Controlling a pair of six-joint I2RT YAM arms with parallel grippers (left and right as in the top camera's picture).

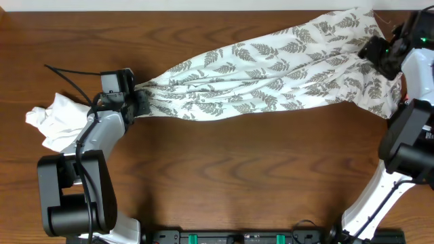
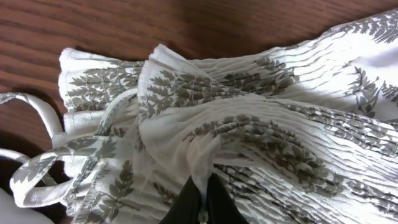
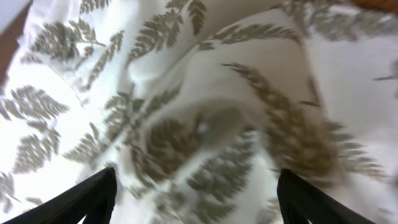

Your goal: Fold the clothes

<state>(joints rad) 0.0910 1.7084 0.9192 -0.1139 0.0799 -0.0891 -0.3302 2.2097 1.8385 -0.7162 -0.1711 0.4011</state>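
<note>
Overhead alone, white garment [image 1: 54, 120], left tool [image 2: 200, 193] apparently pinching fern-print garment [image 2: 280, 124]

Fern-print garment [image 1: 271, 74] lay stretched in a long band across the back of the surface [image 1: 237, 176], from left of centre to the far right corner. It barred any straight pass from front to back along that span. The front half was bare wood, wide open between the two arm bases. A bare strip also ran behind the band at back left.

Left arm [image 1: 102, 135] stood over the left front, its pincer [image 2: 200, 194] clamped on the bunched end. Loose straps [image 2: 37, 118] trailed onto the wood there. A crumpled white garment [image 1: 54, 122] and a black cable [image 1: 68, 76] crowded that arm's outer side.

Right arm [image 1: 407, 129] filled the right edge. Its fingers [image 3: 93, 196] were spread wide, with cloth filling the gap.
</note>
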